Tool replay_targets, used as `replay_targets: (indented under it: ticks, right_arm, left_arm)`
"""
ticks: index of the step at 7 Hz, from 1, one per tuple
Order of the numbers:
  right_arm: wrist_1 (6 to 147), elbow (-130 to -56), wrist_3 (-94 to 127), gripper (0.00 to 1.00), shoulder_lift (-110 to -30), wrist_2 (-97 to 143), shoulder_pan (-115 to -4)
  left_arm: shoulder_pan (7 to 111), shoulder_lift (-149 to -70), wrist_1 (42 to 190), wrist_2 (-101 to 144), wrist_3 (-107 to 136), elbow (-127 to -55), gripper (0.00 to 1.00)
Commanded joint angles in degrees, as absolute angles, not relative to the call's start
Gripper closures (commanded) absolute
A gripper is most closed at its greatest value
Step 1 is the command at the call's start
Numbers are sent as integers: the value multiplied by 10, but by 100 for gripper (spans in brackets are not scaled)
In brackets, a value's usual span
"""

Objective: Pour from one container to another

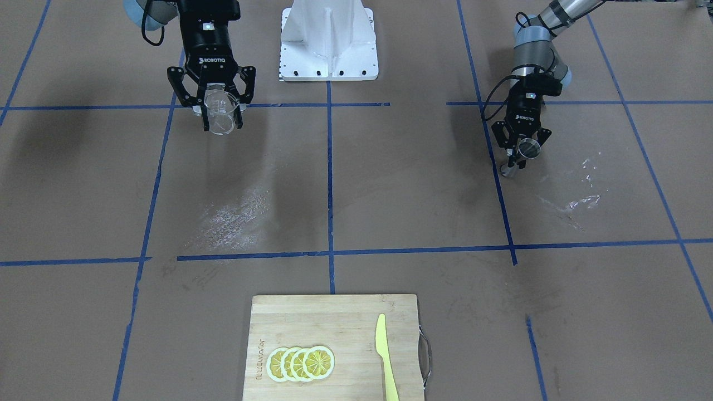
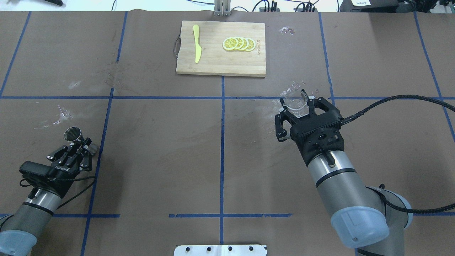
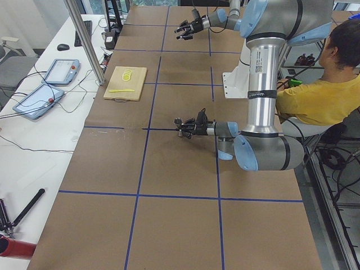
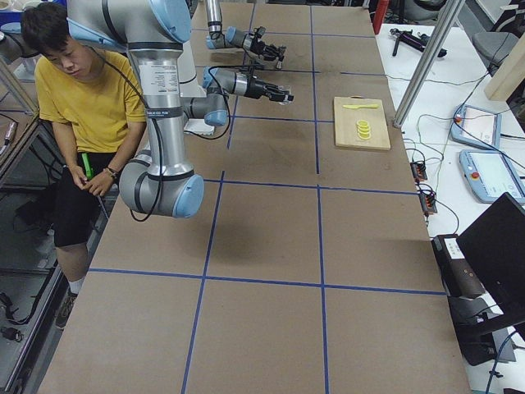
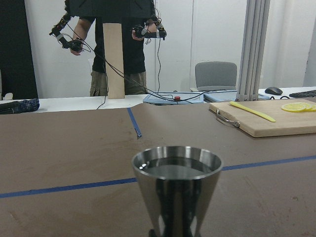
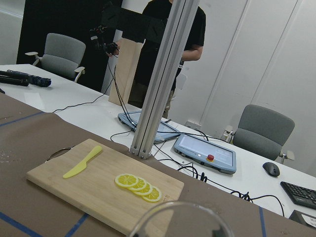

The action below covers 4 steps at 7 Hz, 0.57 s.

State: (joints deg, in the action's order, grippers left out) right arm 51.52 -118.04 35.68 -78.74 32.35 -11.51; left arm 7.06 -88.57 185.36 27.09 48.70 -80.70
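A bamboo cutting board (image 2: 213, 62) lies at the far edge of the table (image 2: 160, 142) from the robot. It carries a row of overlapping lemon slices (image 2: 239, 43) and a yellow plastic knife (image 2: 196, 48). The right gripper (image 2: 296, 106) hangs on the robot's side of the board, near the corner closest to the lemon slices. Its fingers pinch the clear measuring cup (image 2: 295, 100) from both sides. The cup is raised off the table with its mouth up. The left gripper (image 2: 81, 144) is well apart from the board, off its handle end and toward the robot, clamped on the narrow waist of the metal jigger (image 2: 73, 134). The jigger is upright with an open cone upward, low at the table; whether its foot touches the surface cannot be told.
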Motion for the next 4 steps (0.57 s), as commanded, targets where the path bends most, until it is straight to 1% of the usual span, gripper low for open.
replay_targets:
  ticks: [1, 4]
  right_arm:
    - [516, -1180, 357, 100, -787, 323, -115]
    - [516, -1179, 357, 100, -787, 323, -115]
  left_arm:
    - [70, -889, 1854, 271, 487, -805, 98]
    - [69, -889, 1854, 271, 487, -801, 92]
